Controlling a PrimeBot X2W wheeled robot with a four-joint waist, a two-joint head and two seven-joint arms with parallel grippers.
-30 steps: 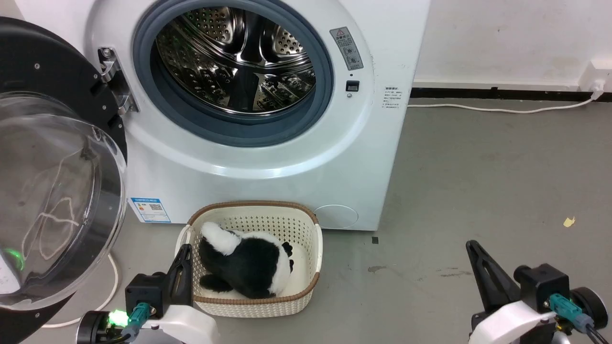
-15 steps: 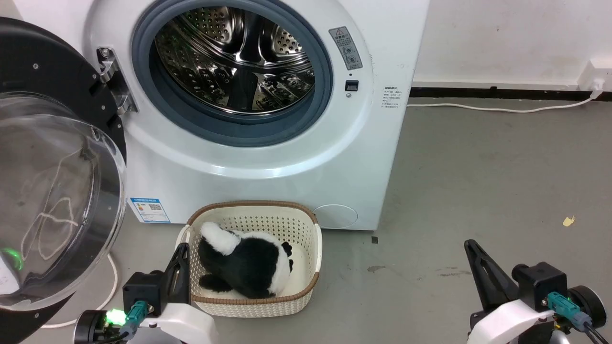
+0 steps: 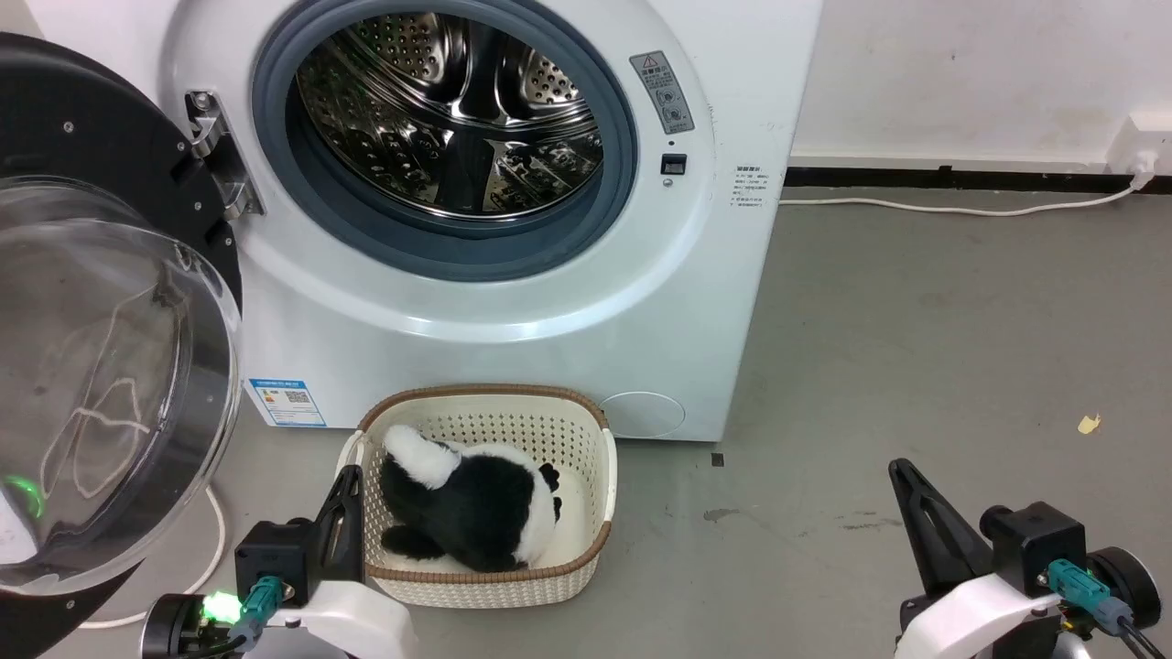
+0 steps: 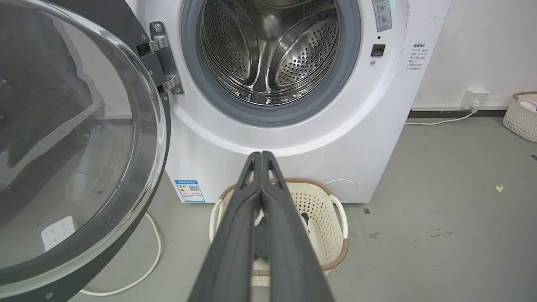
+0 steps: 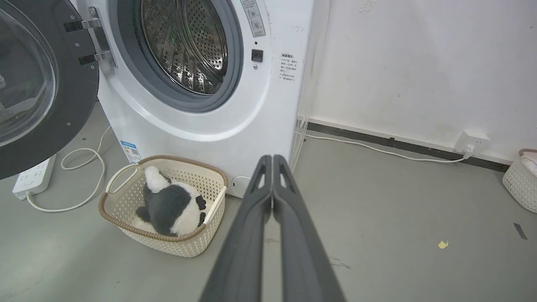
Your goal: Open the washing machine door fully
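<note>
You will find the washing machine door [image 3: 101, 366] standing wide open at the left of the washing machine [image 3: 513, 311], on its hinge. Below the drum, a basket [image 3: 586, 540] holds a plush toy [image 3: 476, 513]. The left fingers [image 3: 346, 522] and right fingers [image 3: 929, 522] are pressed together, empty.

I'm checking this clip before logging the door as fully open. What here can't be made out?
- Round glossy black washing machine door: head view's left edge cuts off its outer rim, so its full swing is unclear.
- Black-and-white plush toy: left wrist view, mostly hidden behind the shut left hand.
- Grey warning label on the white washing machine: print too small to read.
</note>
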